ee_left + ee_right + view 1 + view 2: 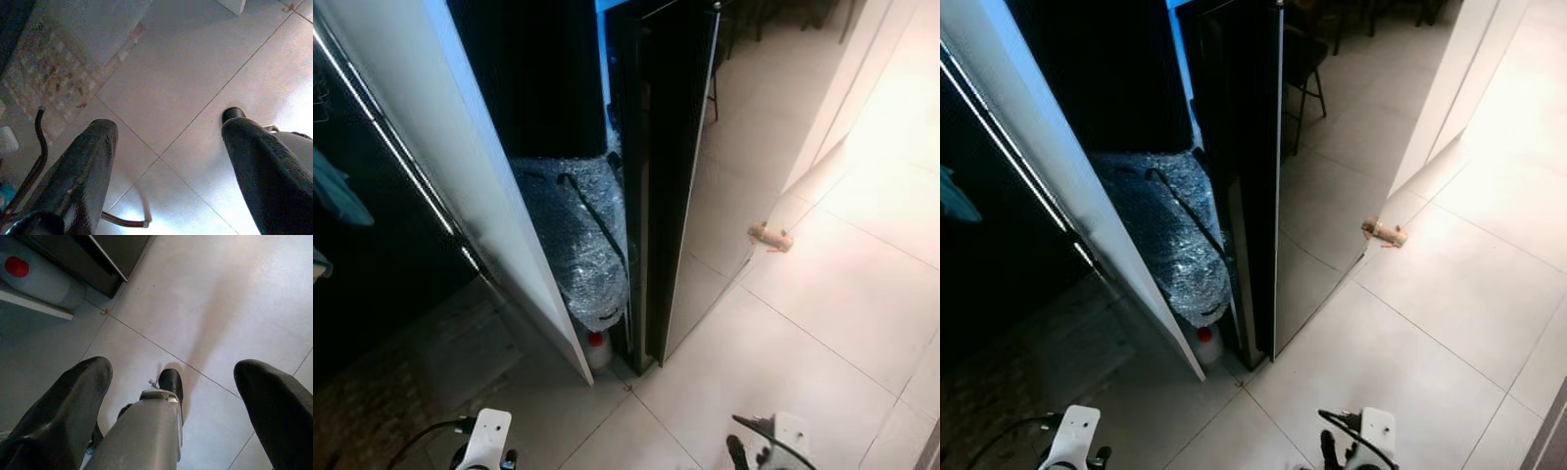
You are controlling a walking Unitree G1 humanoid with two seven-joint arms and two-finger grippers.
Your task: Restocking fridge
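A tall black fridge [666,147] stands ahead with its glossy side facing me. To its left rises a white door-like panel [440,147]. A bundle of bubble wrap [578,235] is wedged in the dark gap between them. Under it on the floor sits a white bottle with a red cap [597,348], also seen as the bottle [29,274] in the right wrist view. Both arms hang low: left arm [489,441], right arm [773,436]. My left gripper [166,132] and right gripper [173,369] are open over bare tiles, holding nothing.
Pale floor tiles [822,323] spread to the right, with a small brown object [771,236] lying on them. A white wall corner [842,88] stands at the right. A patterned mat [372,411] lies at the lower left. Chair legs [1307,88] are reflected in the fridge's glossy side.
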